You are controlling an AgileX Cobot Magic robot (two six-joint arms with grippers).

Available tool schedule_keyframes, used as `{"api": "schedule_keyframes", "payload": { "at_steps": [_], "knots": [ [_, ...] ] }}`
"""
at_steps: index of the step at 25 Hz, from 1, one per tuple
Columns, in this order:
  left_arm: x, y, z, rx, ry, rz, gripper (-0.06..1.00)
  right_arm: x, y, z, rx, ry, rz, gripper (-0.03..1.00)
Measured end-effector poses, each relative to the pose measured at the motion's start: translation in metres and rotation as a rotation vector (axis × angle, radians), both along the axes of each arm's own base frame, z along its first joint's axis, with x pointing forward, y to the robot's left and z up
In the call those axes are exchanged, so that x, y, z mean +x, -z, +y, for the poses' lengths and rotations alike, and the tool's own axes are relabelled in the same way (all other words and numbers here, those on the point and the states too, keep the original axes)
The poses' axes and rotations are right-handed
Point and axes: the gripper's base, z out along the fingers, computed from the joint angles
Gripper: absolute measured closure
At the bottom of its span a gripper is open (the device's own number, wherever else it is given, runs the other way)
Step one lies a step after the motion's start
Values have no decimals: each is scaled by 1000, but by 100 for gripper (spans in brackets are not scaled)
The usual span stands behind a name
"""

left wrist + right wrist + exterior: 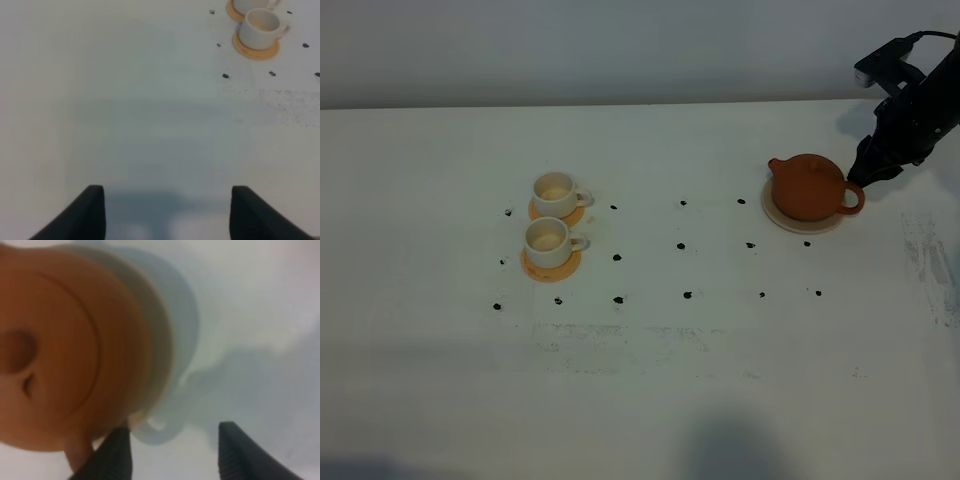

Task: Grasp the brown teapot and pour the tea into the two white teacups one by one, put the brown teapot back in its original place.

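The brown teapot (808, 186) sits on its pale cream saucer (804, 224), the original place, at the right of the table, spout to the left and loop handle (853, 198) to the right. My right gripper (869, 174) hangs just right of and behind the handle; in the right wrist view it (175, 450) is open beside the teapot (65, 350) and saucer rim (172, 340), holding nothing. The two white teacups (555, 193) (548, 241) stand on orange coasters at the left. My left gripper (167, 212) is open over bare table, with both teacups (260, 27) far ahead.
Black dots (682, 245) mark a grid across the white table (720, 350). An orange coaster (551, 266) lies under each cup. Scuffed patches (930, 260) show near the right edge. The left arm does not show in the exterior high view.
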Motion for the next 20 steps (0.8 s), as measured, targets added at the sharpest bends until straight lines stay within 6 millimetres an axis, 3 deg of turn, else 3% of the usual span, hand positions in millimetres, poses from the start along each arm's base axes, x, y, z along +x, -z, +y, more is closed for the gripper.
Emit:
{"api": "schedule_keyframes", "payload": {
  "at_steps": [14, 20],
  "knots": [
    [0, 0, 0, 0, 0, 0, 42, -5, 0, 1, 16, 13, 60, 54],
    [0, 0, 0, 0, 0, 0, 42, 1, -16, -2, -26, 32, 21, 54]
  ]
}}
